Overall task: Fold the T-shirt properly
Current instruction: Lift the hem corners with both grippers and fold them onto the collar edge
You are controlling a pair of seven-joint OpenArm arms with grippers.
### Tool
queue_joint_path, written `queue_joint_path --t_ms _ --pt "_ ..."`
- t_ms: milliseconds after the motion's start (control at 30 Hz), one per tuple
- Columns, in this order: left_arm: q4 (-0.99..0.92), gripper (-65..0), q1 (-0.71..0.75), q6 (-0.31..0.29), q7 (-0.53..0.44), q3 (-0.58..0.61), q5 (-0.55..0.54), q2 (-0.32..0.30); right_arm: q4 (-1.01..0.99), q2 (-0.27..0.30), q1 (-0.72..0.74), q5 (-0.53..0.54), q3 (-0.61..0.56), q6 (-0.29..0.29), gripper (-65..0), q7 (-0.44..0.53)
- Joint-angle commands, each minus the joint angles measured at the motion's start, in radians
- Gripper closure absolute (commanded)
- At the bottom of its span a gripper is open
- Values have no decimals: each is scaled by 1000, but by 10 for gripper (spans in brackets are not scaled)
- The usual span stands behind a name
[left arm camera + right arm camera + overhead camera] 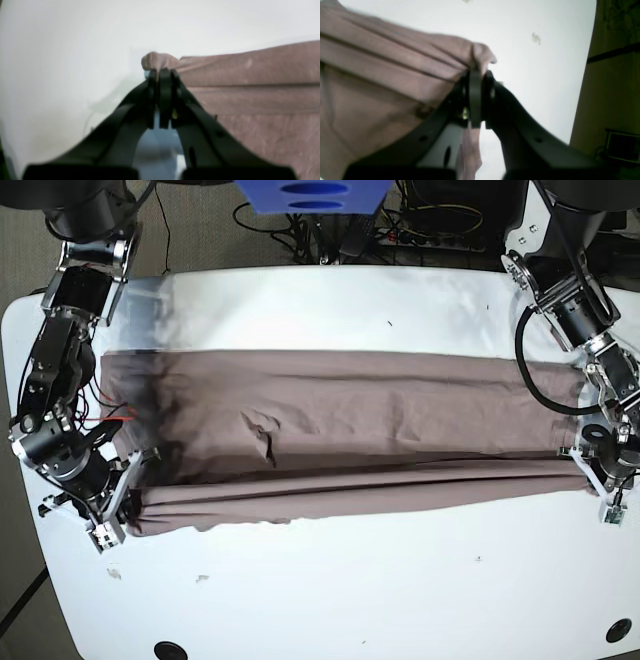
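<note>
Now | T-shirt [350,430]: plain, no print | left gripper [162,72], right gripper [477,72]: jaws pinching its corners

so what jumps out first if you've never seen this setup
The long brown T-shirt stretched across the white table, its near edge doubled over. Next, the two claws pinching that edge's ends: the left claw at the base view's right, the right claw at its left, both shut on fabric.

The T-shirt [350,435] (taupe, wrinkled) lies folded lengthwise across the table.
</note>
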Motion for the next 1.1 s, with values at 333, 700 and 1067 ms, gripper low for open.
queue_joint_path --t_ms 333,700,1067 --pt "272 -30 109 18 151 0 17 -10 153 22 -170 -31 79 -13 0 -6" --pt "386 -30 222 18 234 0 22 -10 159 23 -296 -31 100 -13 0 7" --pt "394 -30 305 18 228 -6 17 -6 156 22 -376 -31 99 -13 0 54"
